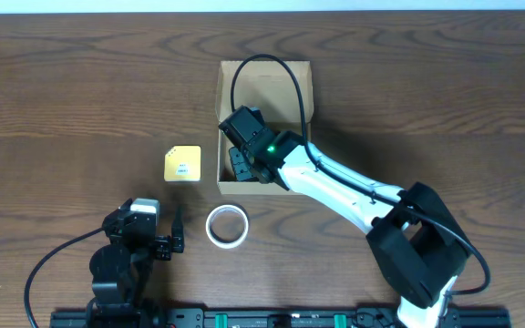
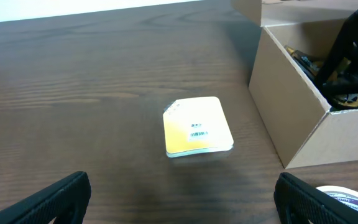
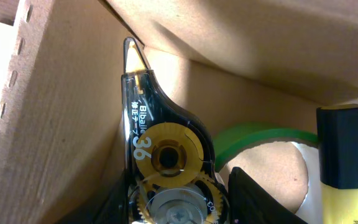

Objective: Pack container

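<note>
Open brown cardboard container sits mid-table, partly filled.

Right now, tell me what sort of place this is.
Probably an office-style tabletop packing station: a wooden table, a cardboard box holding correction tape, plus a tape roll and yellow pad outside.

We see soft, even light: a faint shadow under the yellow pad just ahead of the left gripper, itself blurred.

Container crowded by tape dispenser, pad beside
</note>
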